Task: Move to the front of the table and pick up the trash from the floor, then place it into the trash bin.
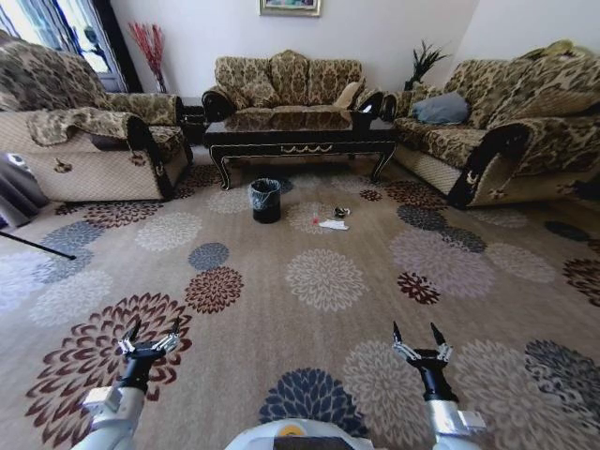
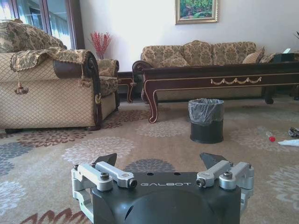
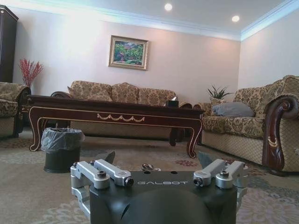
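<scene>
- Looking down from the head view, we see the left gripper (image 1: 150,335) and the right gripper (image 1: 419,337) held low over the flowered carpet (image 1: 309,309), each with its fingers spread apart and nothing between them.
- Well ahead of both, the trash bin (image 1: 265,200) stands on the carpet just in front of the coffee table (image 1: 300,137), near its left end.
- The trash lies to the right of the bin: a small tube with a red tip (image 1: 316,221), a white scrap of paper (image 1: 333,225) and a small shiny wrapper (image 1: 341,212), close together on the floor before the table.
- From the left wrist view, we see the left gripper's fingers (image 2: 105,160) apart and empty; the bin (image 2: 206,120), lined with a grey bag, stands in front of the table (image 2: 219,79), and the red-tipped tube (image 2: 270,137) and white paper (image 2: 288,143) lie to the right of the bin.
- From the right wrist view, the right gripper's fingers (image 3: 105,157) are likewise apart; the bin (image 3: 61,149) sits by the table's (image 3: 117,114) curved leg, and a shiny bit of trash (image 3: 147,167) lies on the carpet just past the gripper.
</scene>
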